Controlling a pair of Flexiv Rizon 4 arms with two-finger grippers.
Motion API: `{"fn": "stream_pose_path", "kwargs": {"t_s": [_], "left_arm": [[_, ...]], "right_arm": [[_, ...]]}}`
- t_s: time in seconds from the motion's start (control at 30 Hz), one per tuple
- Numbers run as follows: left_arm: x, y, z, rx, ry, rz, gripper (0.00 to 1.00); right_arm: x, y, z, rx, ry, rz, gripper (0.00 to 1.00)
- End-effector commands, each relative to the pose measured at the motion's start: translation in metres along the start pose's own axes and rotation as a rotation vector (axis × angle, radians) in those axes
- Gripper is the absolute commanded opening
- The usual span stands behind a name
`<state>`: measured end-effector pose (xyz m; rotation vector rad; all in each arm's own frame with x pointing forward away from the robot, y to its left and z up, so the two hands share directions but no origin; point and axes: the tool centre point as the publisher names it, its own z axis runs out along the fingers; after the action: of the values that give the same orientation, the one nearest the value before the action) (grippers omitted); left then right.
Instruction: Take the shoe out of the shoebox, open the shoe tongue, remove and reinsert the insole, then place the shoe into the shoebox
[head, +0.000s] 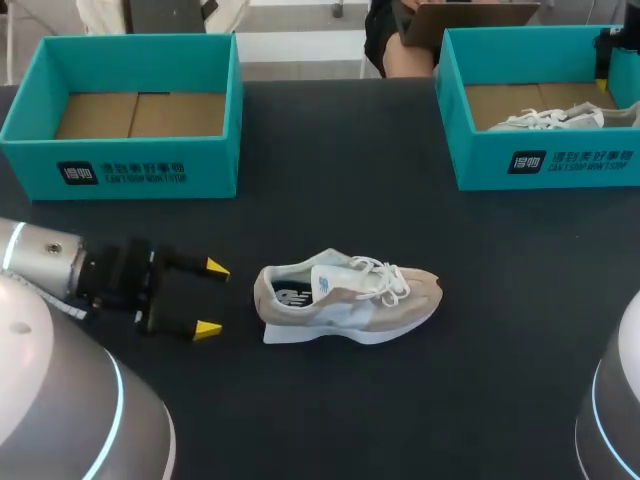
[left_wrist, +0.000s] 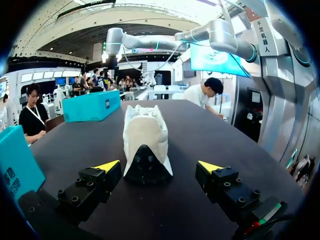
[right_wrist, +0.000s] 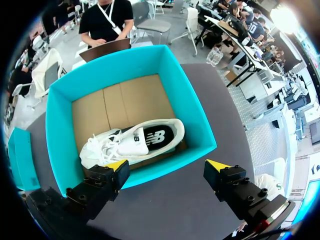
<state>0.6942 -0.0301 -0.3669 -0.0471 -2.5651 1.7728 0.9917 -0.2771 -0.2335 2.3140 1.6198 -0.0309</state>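
The beige sneaker (head: 345, 300) is lying on its sole in the middle of the dark counter (head: 330, 410), out of either box, with its toe pointing toward my right side and its heel facing the left tool (head: 211, 298). That tool is sitting low over the counter just beside the heel, with its yellow-tipped fingers spread wide and holding nothing. In the left wrist view the heel is lining up ahead of the gap between the fingers, so the arm is probably squaring up to pin or steady the shoe from behind. The tongue (head: 328, 282) is showing above the laced upper, and the dark insole (head: 290, 296) is showing through the collar opening, seemingly seated in place, so I am judging that the tongue and insole steps are not yet done. The left shoebox (head: 120, 170) is standing open at the far left with only its cardboard floor showing, likely the place this sneaker is meant to go back to. The right tool (right_wrist: 167, 167) is hanging above the near wall of the right shoebox (head: 545, 165), also spread wide and empty. A white sneaker (head: 545, 118) is lying on its sole inside that box, well apart from the fingers and not touched.
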Motion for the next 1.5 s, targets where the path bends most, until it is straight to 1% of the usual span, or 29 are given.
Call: {"fn": "stream_pose_path", "kwargs": {"t_s": [0.03, 0.8, 0.87, 1.0, 1.07, 1.27, 1.37, 1.5], "left_arm": [[-0.002, 0.002, 0.004, 0.003, 0.001, 0.001, 1.0], [-0.002, 0.002, 0.004, 0.003, 0.001, 0.001, 1.0], [-0.003, 0.005, 0.009, 0.025, 0.003, -0.013, 1.0], [-0.01, 0.017, 0.028, 0.01, -0.016, -0.022, 1.0], [-0.013, 0.019, 0.035, 0.001, -0.009, -0.025, 1.0], [-0.018, 0.014, 0.054, 0.014, -0.011, -0.012, 1.0], [-0.023, 0.016, 0.066, 0.007, -0.021, -0.018, 1.0], [-0.024, 0.016, 0.082, -0.001, -0.005, 0.001, 1.0]], "right_arm": [[0.0, 0.0, 0.0, -0.001, 0.0, 0.0, 1.0], [0.0, 0.0, 0.0, -0.001, 0.0, 0.0, 1.0], [0.0, 0.0, 0.0, -0.001, 0.0, 0.0, 1.0], [0.0, 0.0, 0.0, -0.001, 0.0, 0.0, 1.0], [0.0, 0.0, 0.0, -0.001, 0.0, 0.0, 1.0], [0.0, 0.0, 0.0, -0.001, 0.0, 0.0, 1.0], [0.0, 0.0, 0.0, -0.001, 0.0, 0.0, 1.0], [0.0, 0.0, 0.0, -0.001, 0.0, 0.0, 1.0]]}}
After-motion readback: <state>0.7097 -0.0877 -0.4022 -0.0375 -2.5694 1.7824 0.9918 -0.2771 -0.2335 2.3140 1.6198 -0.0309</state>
